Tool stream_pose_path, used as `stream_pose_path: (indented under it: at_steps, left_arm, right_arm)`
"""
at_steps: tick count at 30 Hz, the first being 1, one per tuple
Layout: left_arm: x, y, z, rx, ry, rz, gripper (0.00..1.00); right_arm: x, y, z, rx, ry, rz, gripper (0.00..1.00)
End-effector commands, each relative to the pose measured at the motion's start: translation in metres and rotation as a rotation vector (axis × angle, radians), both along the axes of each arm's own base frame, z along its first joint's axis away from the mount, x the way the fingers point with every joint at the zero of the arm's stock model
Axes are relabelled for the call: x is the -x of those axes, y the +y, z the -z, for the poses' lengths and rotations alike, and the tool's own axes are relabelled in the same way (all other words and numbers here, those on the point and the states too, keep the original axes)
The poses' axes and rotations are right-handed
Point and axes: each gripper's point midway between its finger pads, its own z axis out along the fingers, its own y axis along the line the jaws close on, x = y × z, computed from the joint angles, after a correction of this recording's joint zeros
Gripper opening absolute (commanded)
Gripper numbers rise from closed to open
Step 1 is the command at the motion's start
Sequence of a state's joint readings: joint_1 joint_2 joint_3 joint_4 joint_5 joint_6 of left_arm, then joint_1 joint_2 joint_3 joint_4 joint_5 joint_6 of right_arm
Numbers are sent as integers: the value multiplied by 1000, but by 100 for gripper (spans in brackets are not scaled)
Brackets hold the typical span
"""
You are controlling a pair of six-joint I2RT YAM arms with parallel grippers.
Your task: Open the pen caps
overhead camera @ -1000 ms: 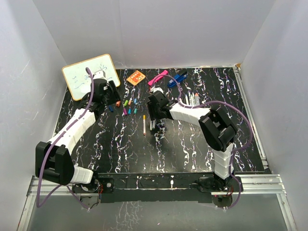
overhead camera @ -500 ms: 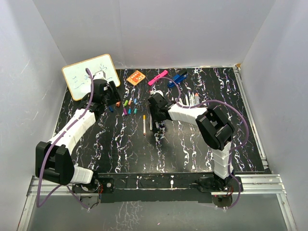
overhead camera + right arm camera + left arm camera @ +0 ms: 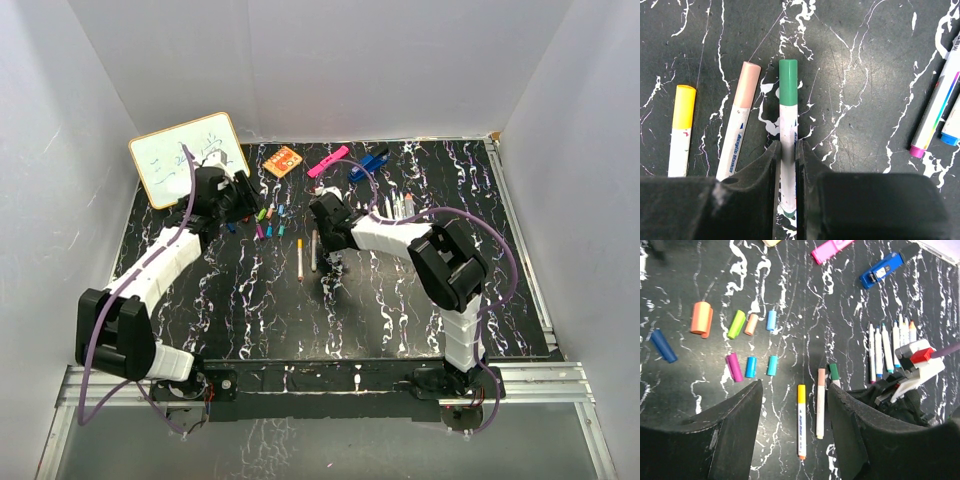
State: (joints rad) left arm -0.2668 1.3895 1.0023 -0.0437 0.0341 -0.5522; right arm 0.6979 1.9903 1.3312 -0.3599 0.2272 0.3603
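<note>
Whiteboard (image 3: pixel 190 157) w/ faint scribbles is sitting askew at the far-left corner of the black, white-veined table (image 3: pixel 400 300). Orange card (image 3: pixel 283 161) is lying near the back edge, to the right of the board. Pink highlighter (image 3: pixel 328 161) is lying diagonally further right, w/ blue clip-like tool (image 3: pixel 366 165) just beside it. White walls (image 3: pixel 350 60) are closing in 3 sides; metal rail (image 3: pixel 540 375) is running along the near edge.

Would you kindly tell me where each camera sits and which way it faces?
Top external: above, behind the bases, facing down at the table; left arm and right arm show.
Left wrist: high, facing down at loose caps; open left gripper shows.
Right wrist: low, facing down; right gripper shut on the green-capped pen.
Both wrist views show the green-capped pen.
</note>
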Motion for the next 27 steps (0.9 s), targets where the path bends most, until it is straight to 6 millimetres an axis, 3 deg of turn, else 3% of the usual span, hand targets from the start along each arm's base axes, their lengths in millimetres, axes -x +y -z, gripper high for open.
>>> stream_pose_path:
  at_steps: [1,8,15,22,27]
  left_arm:
    - [2,-29,-4,107,-7,102,54]
    - [3,-72,19,278,68,243,54]
    - [-2,-100,18,367,85,292,54]
    - [1,-142,20,406,99,345,54]
    - [-1,-159,17,437,95,362,54]
  right_arm:
    - [0,-20,4,21,20,32,0]
    - [-14,-24,-48,-12,-167,-21,0]
    - [-14,-16,-93,-90,-276,-94,0]
    - [-9,0,-115,-187,-305,-156,0]
    - [-5,7,-127,-240,-327,-182,0]
